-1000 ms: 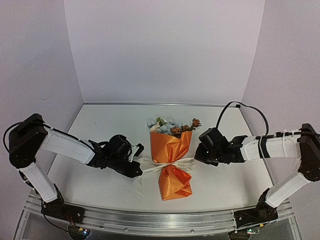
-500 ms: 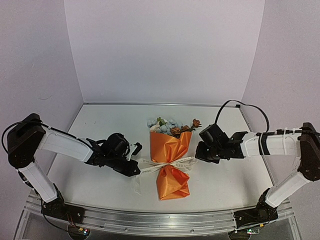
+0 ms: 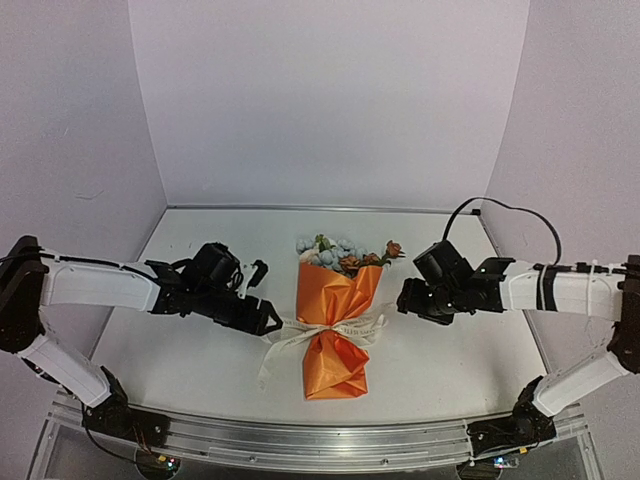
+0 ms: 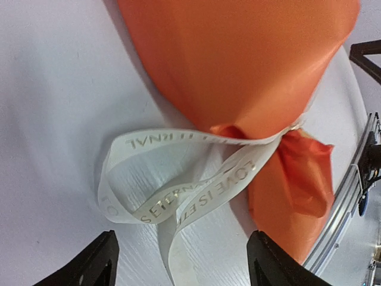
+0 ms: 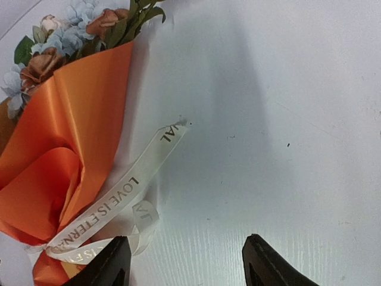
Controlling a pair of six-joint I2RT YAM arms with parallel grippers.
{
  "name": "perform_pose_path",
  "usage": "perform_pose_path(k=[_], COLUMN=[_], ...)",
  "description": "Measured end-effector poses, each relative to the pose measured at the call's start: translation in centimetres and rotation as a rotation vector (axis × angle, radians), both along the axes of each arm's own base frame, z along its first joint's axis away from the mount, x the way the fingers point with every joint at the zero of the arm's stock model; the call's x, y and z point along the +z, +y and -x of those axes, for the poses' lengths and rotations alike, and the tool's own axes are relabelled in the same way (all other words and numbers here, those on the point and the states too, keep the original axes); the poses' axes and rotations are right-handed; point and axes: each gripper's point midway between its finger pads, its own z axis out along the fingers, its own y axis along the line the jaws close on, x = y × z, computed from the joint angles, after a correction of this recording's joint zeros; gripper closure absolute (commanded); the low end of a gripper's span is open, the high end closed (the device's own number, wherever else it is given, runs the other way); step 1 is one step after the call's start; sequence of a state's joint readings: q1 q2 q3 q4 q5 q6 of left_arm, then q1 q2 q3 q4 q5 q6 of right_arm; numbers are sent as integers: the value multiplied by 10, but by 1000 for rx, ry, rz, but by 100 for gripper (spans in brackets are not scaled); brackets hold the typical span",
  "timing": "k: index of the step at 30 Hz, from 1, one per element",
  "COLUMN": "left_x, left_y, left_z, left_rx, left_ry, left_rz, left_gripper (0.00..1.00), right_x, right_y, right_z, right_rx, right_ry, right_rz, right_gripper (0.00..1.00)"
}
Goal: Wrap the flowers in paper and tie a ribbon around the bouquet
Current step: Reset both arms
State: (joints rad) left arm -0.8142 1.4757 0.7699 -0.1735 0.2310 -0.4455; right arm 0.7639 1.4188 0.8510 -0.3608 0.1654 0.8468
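Observation:
The bouquet lies at the table's middle: orange paper [image 3: 338, 300] wraps the stems, and the flowers [image 3: 342, 252] poke out at the far end. The cream ribbon [image 3: 325, 333] is tied around the paper's pinched waist, with its loops and ends loose on the table. My left gripper [image 3: 268, 320] is open just left of the knot, and a lettered ribbon loop [image 4: 178, 196] lies ahead of its fingertips [image 4: 98, 262] beside the paper [image 4: 238, 65]. My right gripper [image 3: 406, 300] stands open to the right, with a ribbon end [image 5: 128, 190] near its left fingertip, touching neither; paper [image 5: 65, 131] and flowers [image 5: 77, 27] lie beyond.
The white table [image 3: 200, 380] is closed in by pale walls at the back and both sides. An aluminium rail [image 3: 320, 440] runs along the near edge. A black cable [image 3: 480, 208] arches over the right arm.
Both grippers were shut on the ribbon ends and have now opened and let them go. Both arms drew back slightly, and the bouquet shifted a little left.

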Motion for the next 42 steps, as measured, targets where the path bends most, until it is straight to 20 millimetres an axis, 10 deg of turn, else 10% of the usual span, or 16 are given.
perform_pose_path(k=[3, 24, 42], left_x=[33, 199, 206], left_y=[3, 70, 89], left_z=[-18, -138, -135], left_rx=[49, 509, 571], left_ry=[-52, -361, -392], left_rz=[67, 199, 149], left_gripper=[1, 0, 0], right_x=[18, 99, 93], right_y=[-8, -74, -82], right_z=[4, 29, 35], right_rx=[-2, 8, 30], right_ry=[-44, -271, -244], right_rz=[-19, 113, 172], right_gripper=[2, 2, 2])
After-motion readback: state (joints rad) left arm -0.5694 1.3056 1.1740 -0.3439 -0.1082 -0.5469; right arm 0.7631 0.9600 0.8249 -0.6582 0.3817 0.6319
